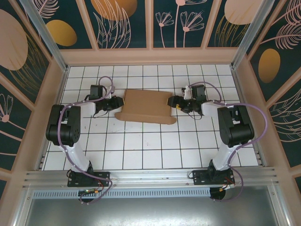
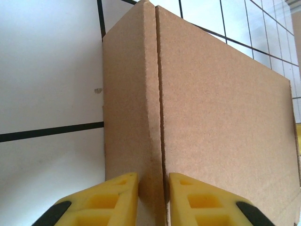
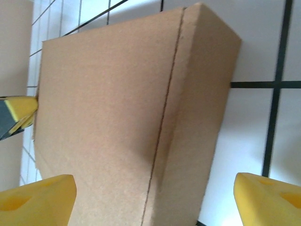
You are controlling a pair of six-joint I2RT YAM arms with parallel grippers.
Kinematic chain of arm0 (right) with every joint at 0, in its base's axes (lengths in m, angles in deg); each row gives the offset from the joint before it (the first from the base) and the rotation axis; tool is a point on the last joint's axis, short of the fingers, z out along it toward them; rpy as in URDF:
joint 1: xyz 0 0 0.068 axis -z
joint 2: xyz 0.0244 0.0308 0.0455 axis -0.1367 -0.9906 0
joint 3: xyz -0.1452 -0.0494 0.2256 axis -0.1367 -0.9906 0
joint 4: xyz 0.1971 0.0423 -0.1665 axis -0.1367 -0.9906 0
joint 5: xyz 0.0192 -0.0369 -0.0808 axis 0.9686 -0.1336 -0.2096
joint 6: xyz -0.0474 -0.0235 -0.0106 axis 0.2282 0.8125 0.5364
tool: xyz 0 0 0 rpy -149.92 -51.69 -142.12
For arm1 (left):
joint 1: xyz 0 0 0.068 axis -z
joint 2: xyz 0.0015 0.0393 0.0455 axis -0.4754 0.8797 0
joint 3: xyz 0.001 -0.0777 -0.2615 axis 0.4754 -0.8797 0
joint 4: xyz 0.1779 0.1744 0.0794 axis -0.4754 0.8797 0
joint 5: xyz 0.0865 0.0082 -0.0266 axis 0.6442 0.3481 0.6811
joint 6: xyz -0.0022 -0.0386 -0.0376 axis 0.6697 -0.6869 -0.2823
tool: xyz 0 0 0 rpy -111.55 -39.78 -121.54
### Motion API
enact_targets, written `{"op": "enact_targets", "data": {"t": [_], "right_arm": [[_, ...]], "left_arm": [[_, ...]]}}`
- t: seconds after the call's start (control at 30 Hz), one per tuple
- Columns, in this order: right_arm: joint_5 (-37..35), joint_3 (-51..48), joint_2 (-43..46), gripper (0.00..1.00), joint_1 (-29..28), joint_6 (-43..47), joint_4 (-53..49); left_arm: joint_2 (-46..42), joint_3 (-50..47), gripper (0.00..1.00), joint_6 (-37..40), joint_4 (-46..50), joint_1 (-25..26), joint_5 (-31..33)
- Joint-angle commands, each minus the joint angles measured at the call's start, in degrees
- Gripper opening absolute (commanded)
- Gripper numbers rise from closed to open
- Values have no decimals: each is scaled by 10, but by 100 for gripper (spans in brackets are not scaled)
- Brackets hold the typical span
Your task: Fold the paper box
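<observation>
Paper box (image 1: 145,106) sits at the far middle of the white gridded table (image 1: 141,150), lid lying flat on top; we cannot see inside it. Left gripper (image 1: 117,102) comes in low at the box's left end, yellow fingers (image 2: 113,197) pinched on the upright side wall. Right gripper (image 1: 173,101) faces the right end, fingers (image 3: 42,195) spread wide to either side of it. Both arms bend inward at the elbow.

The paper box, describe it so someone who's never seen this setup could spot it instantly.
Look at the white gridded table inside the patterned enclosure. Between the left gripper and right gripper lies the paper box: the one flat brown cardboard shape, plain and unmarked.
</observation>
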Motion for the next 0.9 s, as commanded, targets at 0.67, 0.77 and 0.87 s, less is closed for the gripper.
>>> {"op": "enact_targets", "data": {"t": [0.67,0.77,0.87], "right_arm": [[-212,16,105,84,-255,754,23],[-201,56,53,86,-268,749,-4],[-200,68,21,87,-284,749,-11]], "left_arm": [[-13,15,22,30,89,10,100],[-12,15,22,34,94,14,106],[-10,15,22,35,98,14,111]]}}
